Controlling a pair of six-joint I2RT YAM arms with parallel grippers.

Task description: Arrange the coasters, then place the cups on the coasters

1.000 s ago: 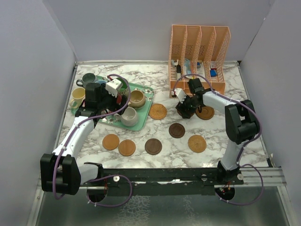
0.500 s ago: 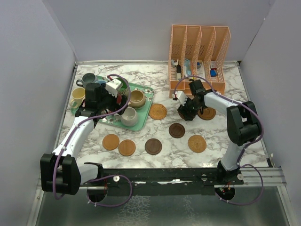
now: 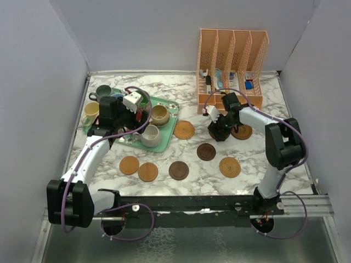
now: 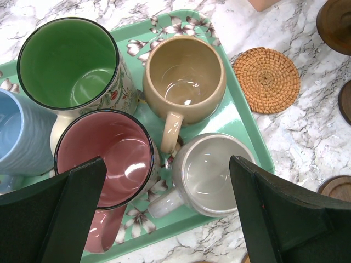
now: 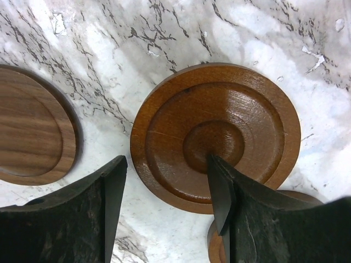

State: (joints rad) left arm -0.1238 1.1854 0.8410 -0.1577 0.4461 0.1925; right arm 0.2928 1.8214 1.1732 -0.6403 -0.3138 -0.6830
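Note:
My left gripper point(image 4: 167, 164) hangs open above the mint-green tray point(image 4: 249, 137); in the top view the left gripper point(image 3: 117, 119) is over the tray's left half. Beneath it stand a green cup point(image 4: 68, 63), a tan cup point(image 4: 185, 76), a pink cup point(image 4: 104, 159), a grey-cream cup point(image 4: 211, 172) and a light blue cup point(image 4: 19, 134). My right gripper point(image 5: 164, 164) is open low over a ringed brown coaster point(image 5: 216, 137). One finger lies over that coaster's centre, the other over bare marble. A darker coaster point(image 5: 30, 131) lies left of it.
A woven coaster point(image 3: 184, 130) lies right of the tray. Several more coasters point(image 3: 179, 170) lie in a loose row nearer the arms. A yellow cup point(image 3: 91, 110) and a dark teal cup point(image 3: 103, 92) stand on the tray's left end. An orange file rack point(image 3: 233, 60) stands at the back right.
My right gripper has shifted slightly to the right over the ringed coaster. The left arm and the cups have not moved.

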